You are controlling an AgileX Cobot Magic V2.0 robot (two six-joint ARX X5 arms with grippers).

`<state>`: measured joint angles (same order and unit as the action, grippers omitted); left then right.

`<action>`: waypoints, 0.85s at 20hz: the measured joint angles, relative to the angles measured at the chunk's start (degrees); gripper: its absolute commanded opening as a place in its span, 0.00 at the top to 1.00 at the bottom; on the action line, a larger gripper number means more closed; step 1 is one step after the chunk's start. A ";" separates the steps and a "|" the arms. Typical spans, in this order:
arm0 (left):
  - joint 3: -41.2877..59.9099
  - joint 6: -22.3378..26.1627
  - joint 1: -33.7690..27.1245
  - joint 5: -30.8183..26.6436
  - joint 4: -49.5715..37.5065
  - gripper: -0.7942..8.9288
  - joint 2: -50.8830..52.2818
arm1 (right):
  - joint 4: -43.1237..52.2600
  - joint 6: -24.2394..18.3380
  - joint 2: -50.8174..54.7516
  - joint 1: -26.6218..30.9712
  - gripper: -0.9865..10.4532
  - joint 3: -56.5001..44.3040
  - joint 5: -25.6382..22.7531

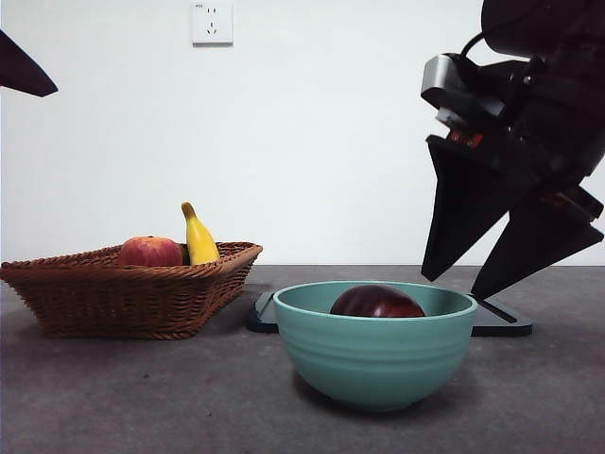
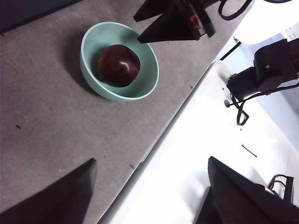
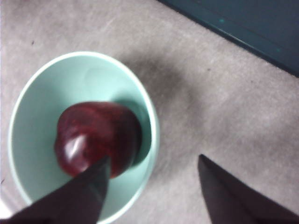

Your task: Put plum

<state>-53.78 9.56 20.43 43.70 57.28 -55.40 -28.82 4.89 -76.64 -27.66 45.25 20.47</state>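
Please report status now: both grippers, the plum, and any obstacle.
Right gripper open, empty, above the bowl's right side. Left gripper open, waiting off to the side. Plum in bowl. Nothing in the way.

A lab-like test bench is suggested, perhaps: a grey mat-covered table (image 1: 113,397), a bare white wall (image 1: 331,142) and a wall socket (image 1: 212,22) are seen.

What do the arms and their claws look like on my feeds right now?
Both are black. The right claw has two long wedge-shaped jaws tapering to points, below a grey camera block with a small red marking and black cable. The left claw shows the same dark wedge jaws.
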 measured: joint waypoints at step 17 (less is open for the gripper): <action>0.00 0.04 0.00 0.00 -0.28 0.53 0.00 | 7.26 2.91 -4.96 -0.59 0.90 -2.08 -1.92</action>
<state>-53.78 9.61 20.43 43.70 56.99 -55.40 -21.56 7.79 -81.60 -28.25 43.18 18.55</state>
